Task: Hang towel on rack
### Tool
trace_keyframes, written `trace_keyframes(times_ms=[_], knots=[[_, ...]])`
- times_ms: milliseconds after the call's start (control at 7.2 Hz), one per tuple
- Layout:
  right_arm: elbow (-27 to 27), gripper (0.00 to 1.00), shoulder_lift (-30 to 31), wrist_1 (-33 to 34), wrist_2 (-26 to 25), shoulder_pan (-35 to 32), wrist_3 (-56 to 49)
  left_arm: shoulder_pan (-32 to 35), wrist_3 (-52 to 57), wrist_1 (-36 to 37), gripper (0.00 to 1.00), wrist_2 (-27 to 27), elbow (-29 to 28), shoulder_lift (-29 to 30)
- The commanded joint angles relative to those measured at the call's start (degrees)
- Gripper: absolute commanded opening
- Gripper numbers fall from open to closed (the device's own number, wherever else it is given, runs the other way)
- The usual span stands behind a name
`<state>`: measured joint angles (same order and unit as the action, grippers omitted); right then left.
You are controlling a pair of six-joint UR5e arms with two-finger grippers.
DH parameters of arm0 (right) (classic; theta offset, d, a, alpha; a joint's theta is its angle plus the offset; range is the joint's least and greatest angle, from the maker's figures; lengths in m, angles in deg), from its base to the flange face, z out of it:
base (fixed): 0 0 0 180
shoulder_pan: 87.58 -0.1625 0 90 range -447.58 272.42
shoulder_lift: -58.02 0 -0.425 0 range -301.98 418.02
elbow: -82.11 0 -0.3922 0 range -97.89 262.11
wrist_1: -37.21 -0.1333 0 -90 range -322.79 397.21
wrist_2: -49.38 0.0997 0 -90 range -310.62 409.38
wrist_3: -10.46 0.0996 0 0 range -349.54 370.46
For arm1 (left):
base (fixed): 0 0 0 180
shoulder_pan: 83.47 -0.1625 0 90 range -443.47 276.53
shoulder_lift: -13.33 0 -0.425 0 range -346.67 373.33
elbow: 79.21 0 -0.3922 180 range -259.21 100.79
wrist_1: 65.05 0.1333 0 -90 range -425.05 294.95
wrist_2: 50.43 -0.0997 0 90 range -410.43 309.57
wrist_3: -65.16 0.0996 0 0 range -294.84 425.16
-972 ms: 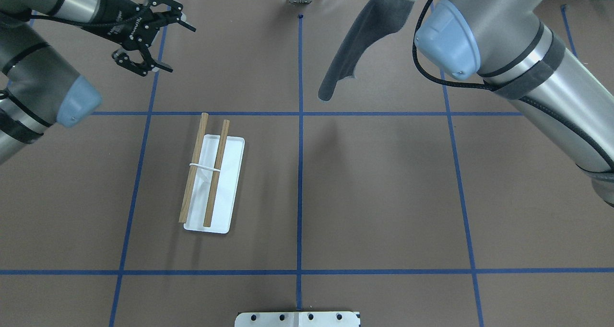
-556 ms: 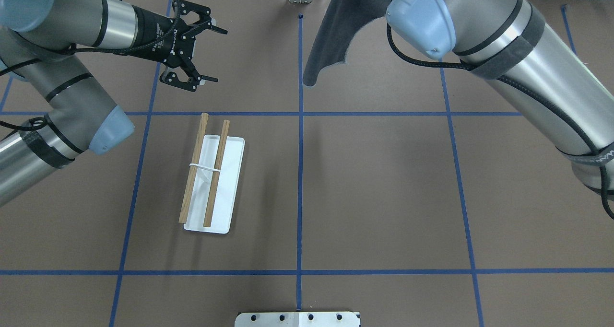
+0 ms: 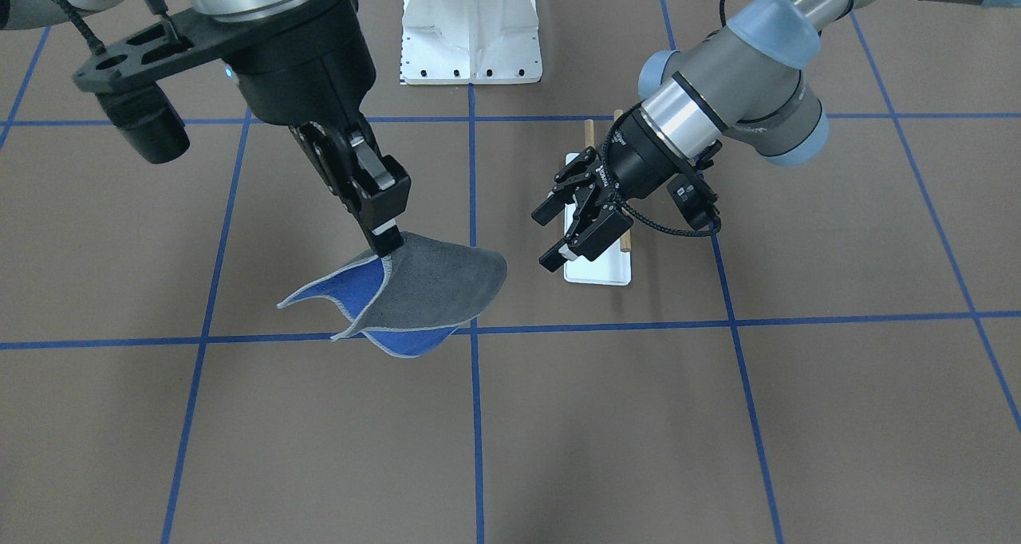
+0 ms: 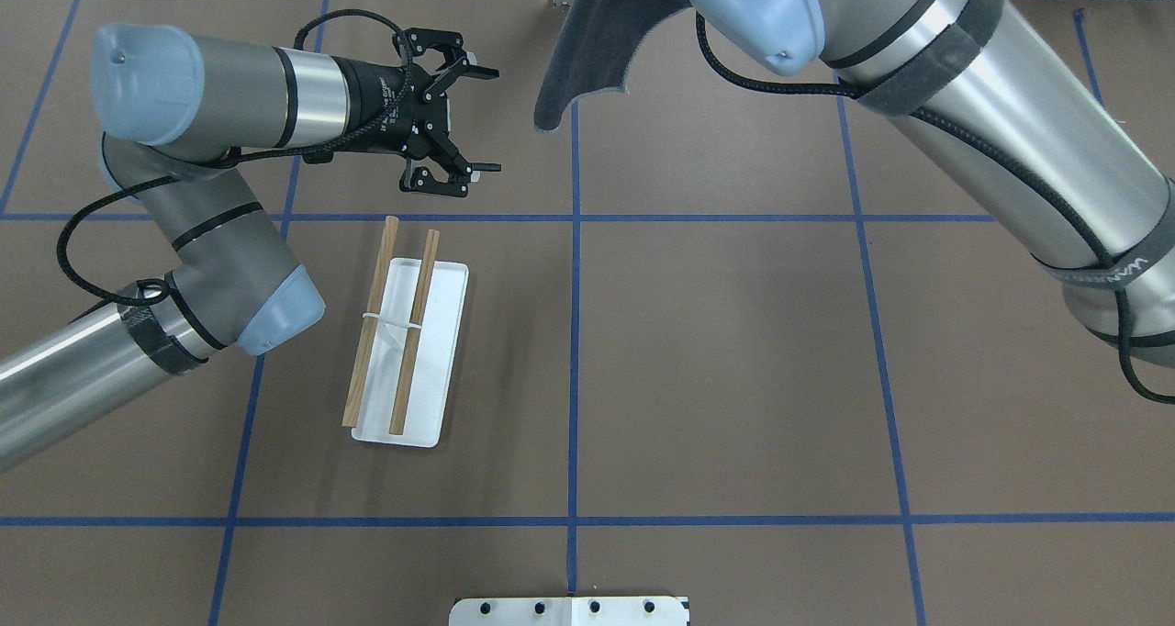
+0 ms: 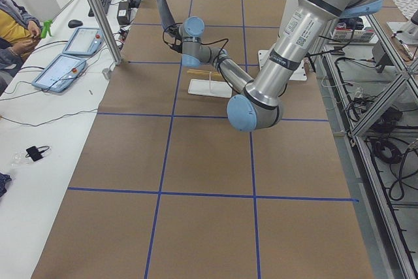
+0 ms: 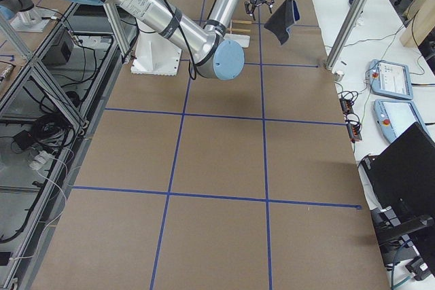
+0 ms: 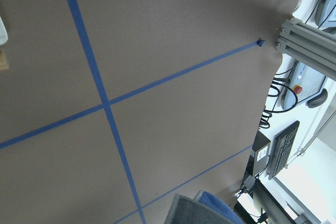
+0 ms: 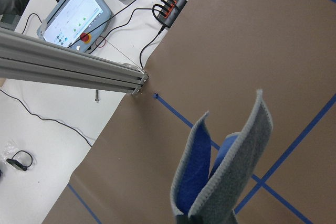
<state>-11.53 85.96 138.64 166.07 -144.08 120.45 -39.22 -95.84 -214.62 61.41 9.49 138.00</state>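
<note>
brown taped tabletop (image 4: pixel 734 378), mid-carry: right gripper (image 3: pixel 387 239) clamps towel (image 3: pixel 435 289) aloft, left gripper (image 4: pixel 491 119) spread wide nearby; next, probably draping over rack (image 4: pixel 408 341).

The towel (image 3: pixel 447 281) is soft matt cloth, napped grey on one face, bright blue on the other, with a pale stitched edge. The rack (image 4: pixel 441 351) has a smooth white base and matt wooden rods (image 4: pixel 407 378). The table (image 4: pixel 734 378) wears matt brown paper crossed by blue tape (image 4: pixel 734 217).

Bright even light, soft faint shadows, sharp focus
</note>
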Motion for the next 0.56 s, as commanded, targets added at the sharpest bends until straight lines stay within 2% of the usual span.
trace_keyframes(times_ms=[0, 417], knots=[[-0.58, 0.00, -0.43, -0.01, -0.05, 1.03, 3.20, -0.31, -1.33, -0.11, 0.97, -1.52, -1.41, 1.18], [-1.73, 0.00, -0.16, -0.10, -0.67, 1.91, 5.41, -0.31, -2.30, -0.28, 0.97, -2.85, -1.60, 1.54]])
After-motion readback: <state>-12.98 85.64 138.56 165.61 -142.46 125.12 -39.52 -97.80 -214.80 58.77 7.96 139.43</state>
